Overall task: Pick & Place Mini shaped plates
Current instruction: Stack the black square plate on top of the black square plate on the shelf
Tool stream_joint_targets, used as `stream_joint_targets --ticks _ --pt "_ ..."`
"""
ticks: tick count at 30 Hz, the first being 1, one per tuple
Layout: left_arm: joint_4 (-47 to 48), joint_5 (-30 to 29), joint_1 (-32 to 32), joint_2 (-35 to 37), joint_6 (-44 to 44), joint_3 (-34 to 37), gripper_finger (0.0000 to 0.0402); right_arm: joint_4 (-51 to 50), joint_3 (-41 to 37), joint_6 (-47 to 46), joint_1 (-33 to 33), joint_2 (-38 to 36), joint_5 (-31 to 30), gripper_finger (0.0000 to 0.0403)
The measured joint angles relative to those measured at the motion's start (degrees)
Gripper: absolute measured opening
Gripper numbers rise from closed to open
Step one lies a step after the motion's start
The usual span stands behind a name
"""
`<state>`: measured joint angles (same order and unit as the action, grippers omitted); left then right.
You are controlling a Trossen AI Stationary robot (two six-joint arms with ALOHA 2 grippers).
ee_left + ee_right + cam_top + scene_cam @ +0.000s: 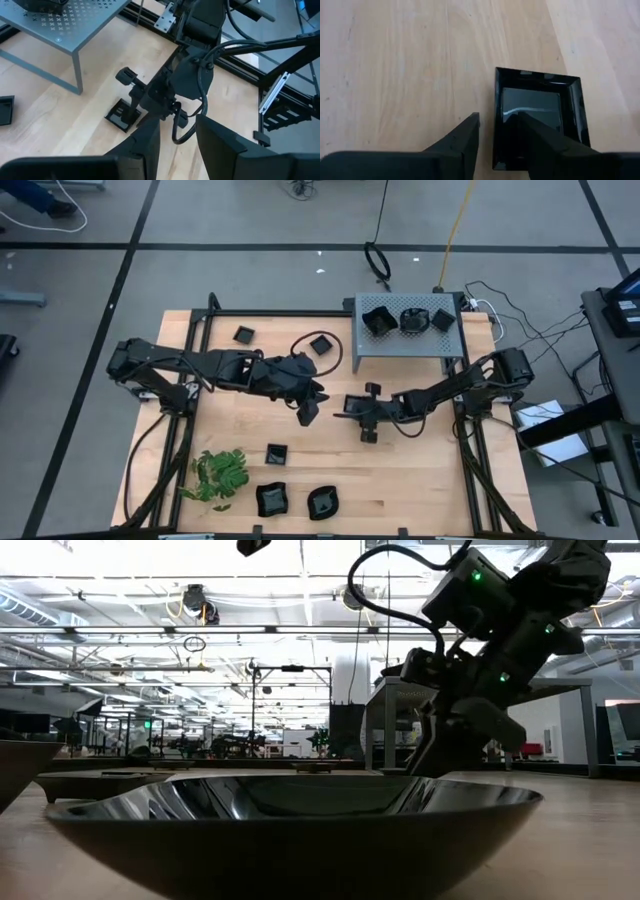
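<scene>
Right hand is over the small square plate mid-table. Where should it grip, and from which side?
Grip the square plate's raised rim on the edge nearest the right hand, coming down at a slant from above. It lies flat, so only the rim gives the fingers purchase; one finger inside, one outside.

Wooden table [420, 470] under me, pale planks, framed by dark rails. Grey perforated metal box [400, 340] stands raised on legs at the far right part of the table; my left wrist view catches one corner and a leg of it [75, 45]. Green leafy sprig [220, 475] lies near the front left corner. A dark loop [318, 350] of my left arm's cable arches above the wood just left of the box. Beyond the table: grey floor, a yellow cable [452, 230], a black cable coil [378, 260]. Low view shows a large hall with ceiling lights [200, 600].
</scene>
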<state>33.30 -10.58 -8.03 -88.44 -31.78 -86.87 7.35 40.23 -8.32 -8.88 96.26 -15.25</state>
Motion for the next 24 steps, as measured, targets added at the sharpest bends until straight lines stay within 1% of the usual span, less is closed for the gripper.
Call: stream_joint_targets --ticks 3,7,8,11,13,20,24 --pt "0.00 -0.01 0.00 0.00 0.01 0.00 0.0127 -0.25 0.00 0.30 0.00 -0.58 0.20 0.0085" --pt "-0.02 -0.01 0.00 0.00 -0.01 0.00 0.0127 -1.11 -0.22 0.69 0.02 -2.30 0.49 0.0017" --pt "-0.02 -0.01 0.00 0.00 0.00 0.00 0.0127 -1.22 -0.22 0.81 0.02 -2.91 0.50 0.0009" --pt "-0.02 -0.01 0.00 0.00 -0.02 0.00 0.0127 -2.17 -0.22 1.34 0.00 -6.09 0.80 0.0007" --pt "-0.02 -0.01 0.00 0.00 -0.07 0.00 0.0127 -2.48 -0.22 1.49 0.02 -8.78 2.22 0.0002" --pt "-0.07 -0.01 0.02 0.00 -0.03 0.00 0.0127 -2.24 -0.22 3.86 0.02 -22.00 7.91 0.0001" --pt "-0.07 -0.01 0.07 -0.02 -0.01 0.00 0.0127 -2.09 -0.22 6.91 0.18 -30.43 8.01 0.0001"
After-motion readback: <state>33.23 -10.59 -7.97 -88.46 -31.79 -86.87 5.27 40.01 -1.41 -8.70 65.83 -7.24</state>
